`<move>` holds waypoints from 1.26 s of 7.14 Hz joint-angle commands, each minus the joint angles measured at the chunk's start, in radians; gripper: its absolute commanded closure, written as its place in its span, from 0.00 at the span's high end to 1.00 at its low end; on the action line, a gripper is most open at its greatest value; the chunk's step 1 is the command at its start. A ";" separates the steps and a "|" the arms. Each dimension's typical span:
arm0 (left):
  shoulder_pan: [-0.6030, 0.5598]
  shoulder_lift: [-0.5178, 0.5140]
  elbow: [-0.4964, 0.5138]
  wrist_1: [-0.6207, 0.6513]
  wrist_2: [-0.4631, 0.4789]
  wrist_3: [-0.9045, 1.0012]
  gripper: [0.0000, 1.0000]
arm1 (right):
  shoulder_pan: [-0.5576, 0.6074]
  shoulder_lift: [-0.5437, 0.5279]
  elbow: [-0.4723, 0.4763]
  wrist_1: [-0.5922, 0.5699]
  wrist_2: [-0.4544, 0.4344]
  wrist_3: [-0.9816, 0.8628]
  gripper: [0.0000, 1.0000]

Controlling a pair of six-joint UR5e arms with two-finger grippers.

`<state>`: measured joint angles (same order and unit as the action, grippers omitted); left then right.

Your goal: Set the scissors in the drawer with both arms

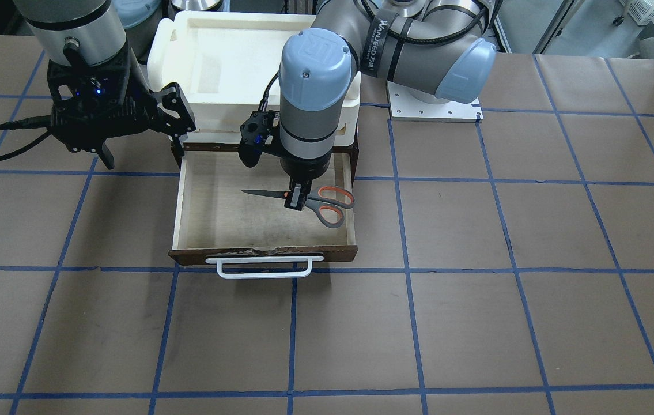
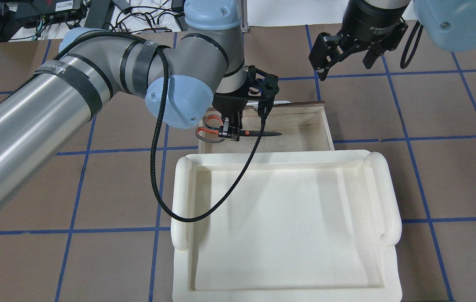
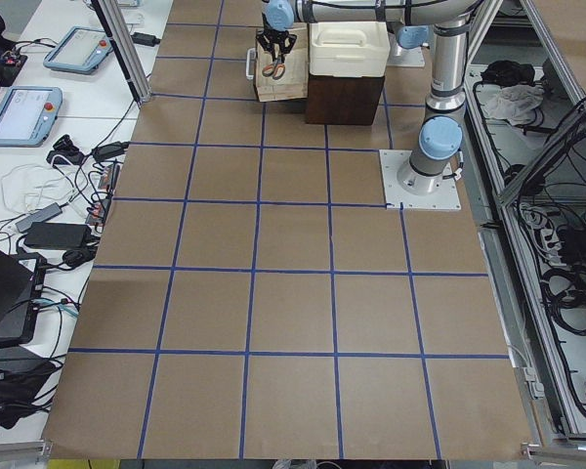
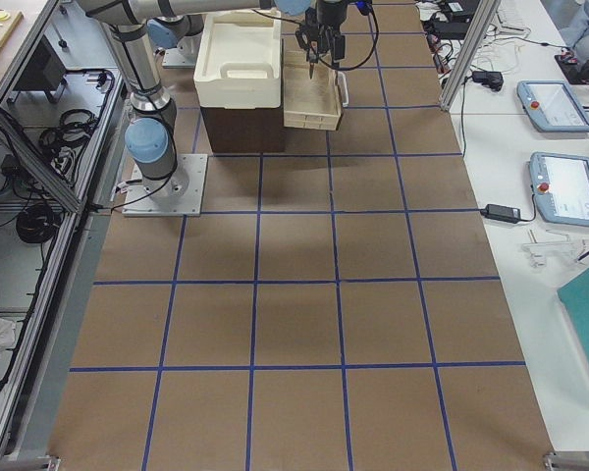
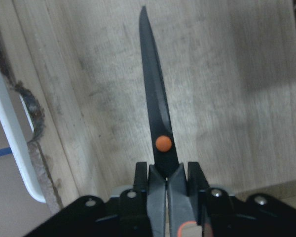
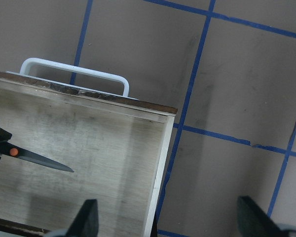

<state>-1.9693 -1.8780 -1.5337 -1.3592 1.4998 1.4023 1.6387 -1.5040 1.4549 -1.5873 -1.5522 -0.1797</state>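
The drawer stands pulled open, pale plywood inside, with a white bar handle on its dark brown front. My left gripper is shut on the scissors just behind the orange pivot and holds them level, above the drawer. The blades point toward the drawer's middle. In the left wrist view the blades hang over the drawer floor. My right gripper is open and empty, beside the drawer's back corner, with the fingertips showing on either side of the drawer wall.
A cream-white plastic tray sits on the dark cabinet behind the open drawer. The left arm's base plate lies beside it. Brown table paper with blue grid tape spreads in front of the drawer handle.
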 commanded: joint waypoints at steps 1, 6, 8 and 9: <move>-0.022 -0.004 -0.014 0.000 0.000 -0.031 0.00 | 0.001 -0.005 0.010 -0.002 -0.006 0.003 1.00; -0.022 -0.013 -0.025 0.020 0.002 -0.062 0.45 | -0.003 -0.005 0.012 -0.007 -0.002 -0.001 1.00; -0.020 -0.007 -0.023 0.080 0.003 -0.060 0.78 | -0.003 -0.005 0.012 -0.007 0.000 -0.004 1.00; -0.019 0.003 -0.020 0.083 0.002 -0.090 0.78 | -0.003 -0.005 0.012 -0.007 0.000 -0.003 1.00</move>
<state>-1.9897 -1.8847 -1.5563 -1.2948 1.5024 1.3351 1.6353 -1.5095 1.4664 -1.5938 -1.5530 -0.1833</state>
